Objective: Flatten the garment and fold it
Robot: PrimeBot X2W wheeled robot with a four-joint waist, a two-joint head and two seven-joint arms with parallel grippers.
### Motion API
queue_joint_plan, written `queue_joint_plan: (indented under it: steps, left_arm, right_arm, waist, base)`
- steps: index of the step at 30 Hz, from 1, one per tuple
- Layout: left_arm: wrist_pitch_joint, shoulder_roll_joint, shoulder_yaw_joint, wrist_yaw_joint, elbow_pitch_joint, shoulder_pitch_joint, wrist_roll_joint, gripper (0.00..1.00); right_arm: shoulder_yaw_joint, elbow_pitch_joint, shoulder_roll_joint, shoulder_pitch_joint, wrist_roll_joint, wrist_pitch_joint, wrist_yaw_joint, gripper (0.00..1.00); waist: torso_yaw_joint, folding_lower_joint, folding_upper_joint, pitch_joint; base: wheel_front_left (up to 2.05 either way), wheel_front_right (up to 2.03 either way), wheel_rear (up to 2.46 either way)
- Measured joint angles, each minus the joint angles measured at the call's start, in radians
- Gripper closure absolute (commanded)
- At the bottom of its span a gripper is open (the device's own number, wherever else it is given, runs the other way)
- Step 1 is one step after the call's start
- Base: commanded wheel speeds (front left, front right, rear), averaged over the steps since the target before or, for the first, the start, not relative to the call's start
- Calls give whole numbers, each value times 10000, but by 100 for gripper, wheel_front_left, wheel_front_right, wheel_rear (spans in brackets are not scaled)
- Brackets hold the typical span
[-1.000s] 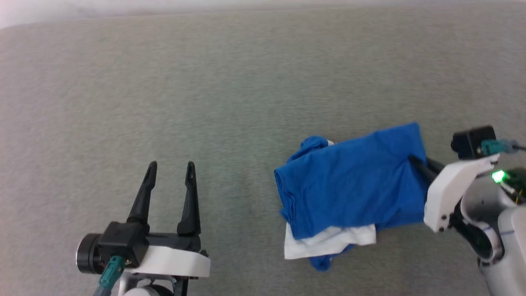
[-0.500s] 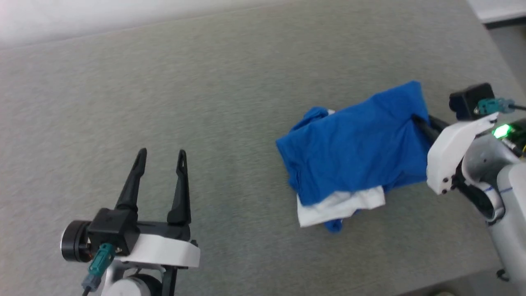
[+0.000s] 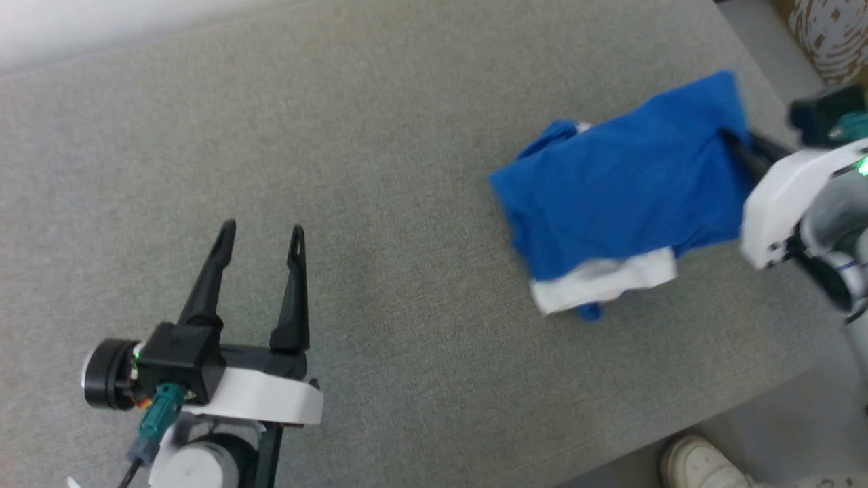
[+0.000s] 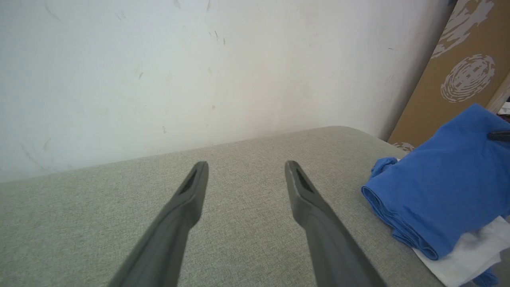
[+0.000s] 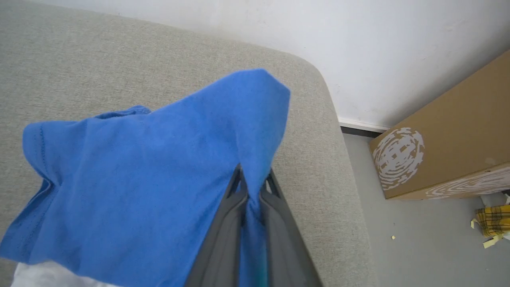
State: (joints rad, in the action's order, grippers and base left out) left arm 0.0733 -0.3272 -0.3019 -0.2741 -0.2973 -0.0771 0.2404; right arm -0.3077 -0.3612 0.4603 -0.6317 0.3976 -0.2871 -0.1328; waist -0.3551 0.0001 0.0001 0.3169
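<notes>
The garment [image 3: 624,196] is a bright blue shirt folded into a bundle, with a white sleeve [image 3: 610,279] showing under its near edge; lettering is hidden. It lies on the grey cushioned surface [image 3: 380,135] near the right edge. My right gripper [image 3: 736,144] is shut on the garment's right end, the blue cloth [image 5: 159,167] pinched between its fingers [image 5: 227,223] and partly lifted. My left gripper [image 3: 261,229] stands open at the lower left, far from the garment, nothing between its fingers [image 4: 187,199]. The blue bundle [image 4: 442,179] lies to their right.
A white wall [image 4: 199,59] runs behind the surface. Off the surface's right edge is grey floor [image 5: 418,239] with a brown cardboard box [image 5: 442,143] and a yellow checked scrap [image 5: 492,221]. A person's white shoe [image 3: 702,464] stands on the floor at the lower right.
The head camera has turned, so the whole picture shifted and the surface's right edge, floor and a shoe came into view. The right gripper stays shut on the garment; the left stays open.
</notes>
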Motion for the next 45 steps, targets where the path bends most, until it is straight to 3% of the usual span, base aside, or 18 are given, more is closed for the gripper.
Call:
queue_joint_plan:
  steps: [22, 33, 34, 35, 45]
  left_arm:
    - [-1131, -830, -276, -82, -905, -1875, -1559, 0]
    - [-1536, -803, -633, -81, -1361, -2491, -2015, 0]
    - [-1536, -784, -652, -81, -1398, -2550, -2052, 0]
    - [-1536, -765, -669, -81, -1419, -2593, -2071, 0]
    - [-972, -483, -813, -84, -959, -2657, -1818, 0]
  right_arm:
    - [813, -2569, 2255, -2718, -702, 1486, -2, 100]
    - [1432, -4508, 2268, -3507, -1647, 2125, -2, 100]
    - [1455, -4637, 2215, -3583, -1714, 2194, -2, 59]
    - [1473, -4752, 2173, -3651, -1772, 2268, -2, 0]
    - [1599, -5733, 1996, -3893, -2293, 2568, -2, 0]
  waist:
    - [359, 2, 0, 3114]
    - [634, 0, -1, 4262]
    - [655, 0, -1, 4322]
    - [675, 0, 0, 4370]
    - [817, 0, 0, 3946]
  base:
    - [0, 0, 0]
    - [0, 0, 0]
    - [0, 0, 0]
    - [0, 0, 0]
    - [0, 0, 0]
